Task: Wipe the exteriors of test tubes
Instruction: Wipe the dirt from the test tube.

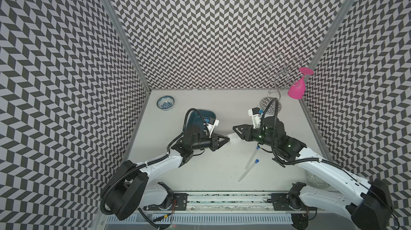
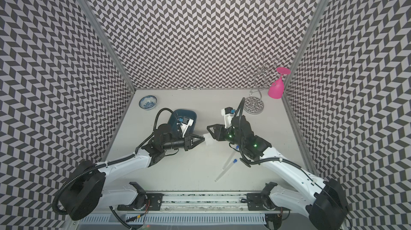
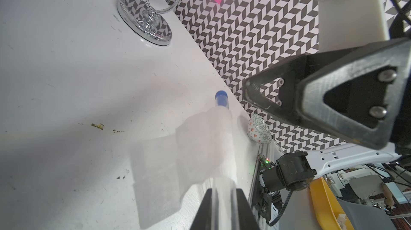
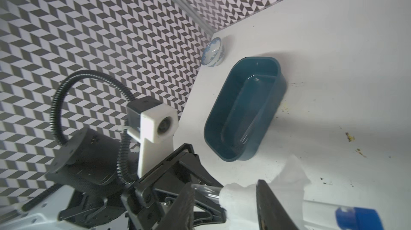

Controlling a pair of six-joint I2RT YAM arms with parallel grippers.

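Note:
My left gripper [image 1: 227, 139] [image 3: 222, 193] is shut on the rounded end of a clear test tube [image 3: 221, 99] with a blue cap. The tube points toward my right arm. A white wipe [image 1: 233, 138] [image 3: 206, 142] [image 4: 240, 197] is wrapped around its middle. My right gripper [image 1: 236, 132] [image 4: 224, 200] is open, its jaws standing on either side of the wrapped wipe with a gap at one finger. Two more capped test tubes [image 1: 252, 156] [image 1: 243, 176] lie side by side on the table below my right wrist, seen in both top views [image 2: 229, 162].
A teal bin [image 1: 200, 117] [image 4: 244, 108] sits behind my left wrist. A blue-and-white bowl [image 1: 165, 102] stands at the back left. A wire rack [image 1: 270, 105] with a pink glass [image 1: 297, 88] hanging from it stands at the back right. A patterned bowl [image 1: 315, 180] is under my right arm.

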